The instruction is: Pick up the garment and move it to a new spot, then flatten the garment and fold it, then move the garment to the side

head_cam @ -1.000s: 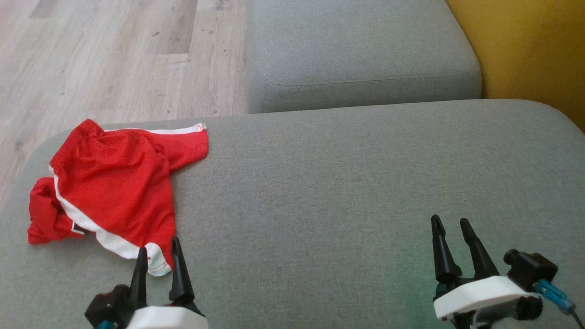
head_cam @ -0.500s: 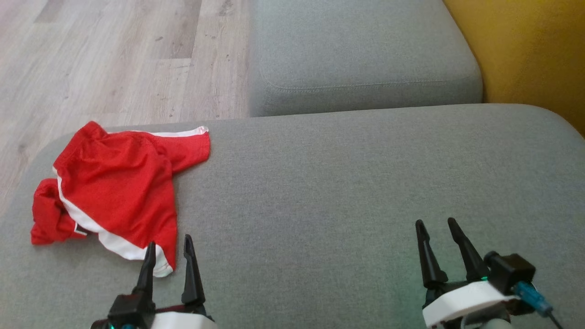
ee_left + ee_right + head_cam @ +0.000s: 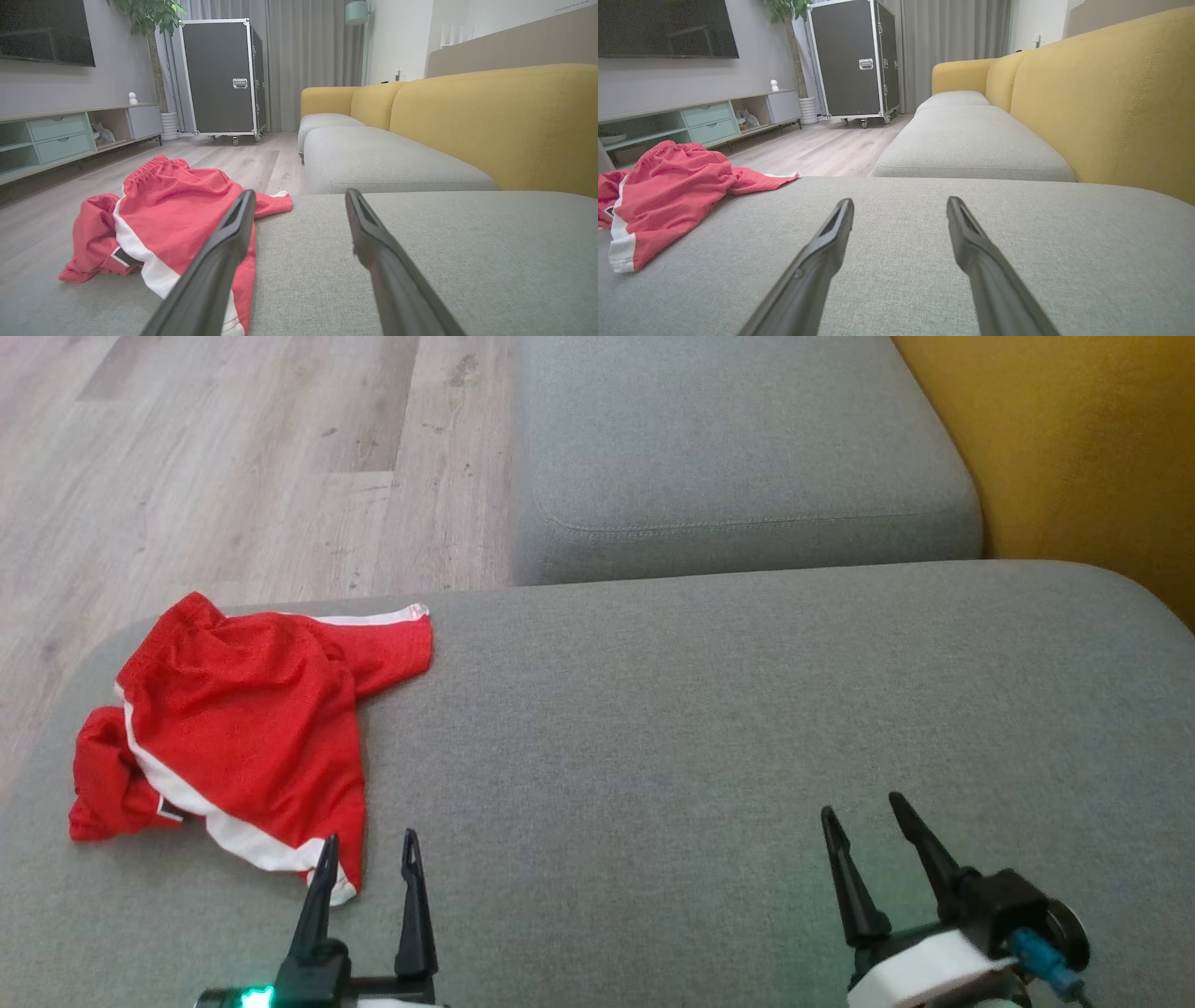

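The red garment (image 3: 243, 728) lies crumpled at the left end of the grey cushion (image 3: 700, 709), neither flattened nor folded, so the whole task looks yet to be done. The left pincer (image 3: 369, 840), spread and empty, hovers at the cushion's near edge just beside the garment's hem; the right pincer (image 3: 861, 805), likewise spread and empty, hovers over the cushion's bare right part

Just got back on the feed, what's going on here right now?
The red shorts lie crumpled at the left end of the grey seat cushion, not yet picked up. The left gripper hovers by their near hem with its jaws open and nothing between them. The right gripper, jaws also open, is over bare cushion well away from the shorts.
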Tool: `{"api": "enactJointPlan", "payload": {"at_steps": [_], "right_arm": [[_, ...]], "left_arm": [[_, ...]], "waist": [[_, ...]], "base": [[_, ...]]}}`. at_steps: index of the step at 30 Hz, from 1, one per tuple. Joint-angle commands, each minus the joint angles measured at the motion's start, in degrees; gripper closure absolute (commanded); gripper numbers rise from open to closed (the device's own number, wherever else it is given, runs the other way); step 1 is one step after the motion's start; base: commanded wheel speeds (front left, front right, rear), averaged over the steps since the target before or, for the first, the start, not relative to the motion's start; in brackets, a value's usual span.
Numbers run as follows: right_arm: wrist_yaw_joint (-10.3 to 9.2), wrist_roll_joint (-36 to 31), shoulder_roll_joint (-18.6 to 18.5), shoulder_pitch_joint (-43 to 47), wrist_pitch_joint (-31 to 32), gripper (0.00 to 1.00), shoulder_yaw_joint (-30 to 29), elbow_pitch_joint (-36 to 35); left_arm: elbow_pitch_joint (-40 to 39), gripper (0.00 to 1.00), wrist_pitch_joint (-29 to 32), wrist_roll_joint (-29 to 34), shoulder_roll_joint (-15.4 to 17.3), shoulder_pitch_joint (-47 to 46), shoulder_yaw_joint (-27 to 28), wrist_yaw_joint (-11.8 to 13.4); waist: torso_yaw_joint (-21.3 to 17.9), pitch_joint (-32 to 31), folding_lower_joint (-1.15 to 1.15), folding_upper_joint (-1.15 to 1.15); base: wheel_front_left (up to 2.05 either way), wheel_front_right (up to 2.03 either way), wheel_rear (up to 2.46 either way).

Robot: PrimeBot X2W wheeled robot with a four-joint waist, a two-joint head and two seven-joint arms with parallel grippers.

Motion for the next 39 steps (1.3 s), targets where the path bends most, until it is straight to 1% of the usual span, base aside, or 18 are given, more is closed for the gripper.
{"api": "enactJointPlan", "payload": {"at_steps": [1, 3, 16, 20, 25, 37, 38, 39], "right_arm": [[-0.04, -1.52, -0.51, -1.48, -0.97, 0.0, 1.64, -1.61], [-0.04, -2.15, -0.51, -1.44, -1.15, 0.0, 1.58, -1.35], [-0.04, -0.7, -0.51, -1.3, -1.15, 0.0, 0.86, 0.67], [-0.04, -0.44, -0.51, -1.02, -1.15, 0.0, 0.75, 1.11], [-0.04, 0.24, -0.51, -0.7, -1.15, 0.0, 0.6, 0.51], [-0.04, 1.61, -0.51, -0.11, -1.15, 0.0, 0.73, 0.06], [-0.04, 1.6, -0.51, -0.17, -1.15, 0.0, 0.75, 0.16], [-0.04, 1.6, -0.51, -0.17, -1.15, 0.0, 0.75, 0.16]], "left_arm": [[-1.78, 0.0, -0.93, 1.52, 0.14, -1.52, 1.18, 0.46], [-1.52, 0.0, -1.11, 2.08, 0.15, -1.5, 1.2, 0.56], [-0.25, 0.0, -1.11, 0.96, 0.15, -1.59, 1.74, 0.59], [0.13, 0.0, -1.11, 0.93, 0.15, -1.47, 2.05, 0.65], [0.61, 0.0, -1.11, 2.08, 0.32, -1.45, 2.78, 0.79], [-0.32, 0.0, -1.11, 3.33, 1.23, -1.39, 5.18, 1.47], [-0.37, 0.0, -1.11, 3.33, 1.34, -1.32, 5.43, 1.49], [-0.37, 0.0, -1.11, 3.33, 1.34, -1.32, 5.43, 1.49]], "waist": [[0.05, -0.06, 0.01, 0.0], [0.17, -0.15, 0.01, 0.0], [0.43, -0.66, 0.01, 0.0], [1.34, -0.67, 0.01, 0.0], [4.68, -0.48, 0.01, 0.0], [17.43, 0.76, 0.01, 0.0], [18.4, 0.89, 0.01, 0.0], [18.4, 0.89, 0.01, 0.0]], "base": [[0.0, 0.0, 0.0], [0.0, 0.0, 0.0], [0.0, 0.0, 0.0], [0.0, 0.0, 0.0], [0.0, 0.0, 0.0], [0.0, 0.0, 0.0], [0.0, 0.0, 0.0], [0.0, 0.0, 0.0]]}}
